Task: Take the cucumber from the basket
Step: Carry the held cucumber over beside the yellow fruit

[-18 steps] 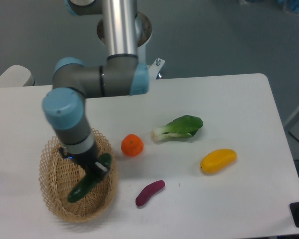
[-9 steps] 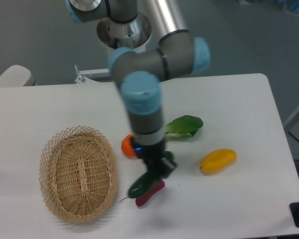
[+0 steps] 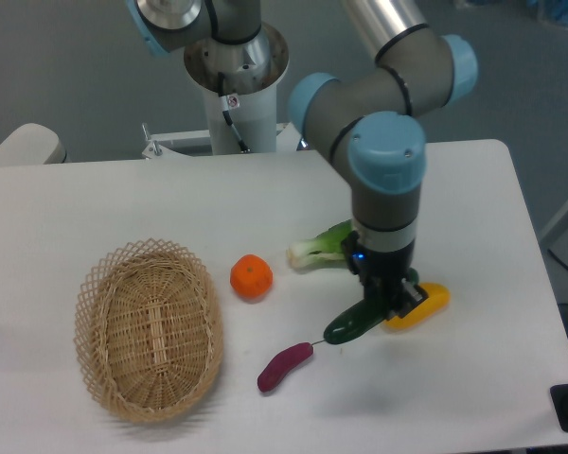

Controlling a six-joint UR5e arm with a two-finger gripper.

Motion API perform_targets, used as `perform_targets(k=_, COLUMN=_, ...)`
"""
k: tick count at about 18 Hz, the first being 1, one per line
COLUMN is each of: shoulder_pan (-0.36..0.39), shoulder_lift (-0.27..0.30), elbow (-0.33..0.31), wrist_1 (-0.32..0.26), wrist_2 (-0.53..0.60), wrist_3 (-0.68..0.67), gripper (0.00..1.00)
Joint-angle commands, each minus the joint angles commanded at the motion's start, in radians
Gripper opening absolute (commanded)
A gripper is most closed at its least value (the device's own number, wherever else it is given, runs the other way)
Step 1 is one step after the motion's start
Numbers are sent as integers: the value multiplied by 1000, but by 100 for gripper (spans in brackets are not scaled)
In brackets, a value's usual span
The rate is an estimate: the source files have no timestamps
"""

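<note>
Above the yellow fruit [image 3: 426, 305] now, claw [image 3: 390, 305] pinching cucumber [image 3: 352, 324], farther from basket [image 3: 149, 328].

Tool [image 3: 395, 305] raised over right-centre of surface [image 3: 473, 189], clamped on cucumber [image 3: 357, 322], which slants down-left. Tight quarters there: yellow fruit [image 3: 418, 306] well below the tool, not touching; bok choy [image 3: 320, 246] close at upper left, partly hidden by the arm; purple sweet potato [image 3: 284, 366] near the cucumber's low end. Orange [image 3: 251, 277] sits between bok choy and basket [image 3: 149, 328]. Basket interior unobstructed from above. Open lanes: far right, front right corner, back strip behind the basket.
</note>
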Motion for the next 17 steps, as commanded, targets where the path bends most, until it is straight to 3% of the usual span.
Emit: perform_targets(k=17, shoulder_pan=3, shoulder_lift=-9, elbow=5, wrist_1=2, wrist_2=-2, wrist_3=0, gripper=32)
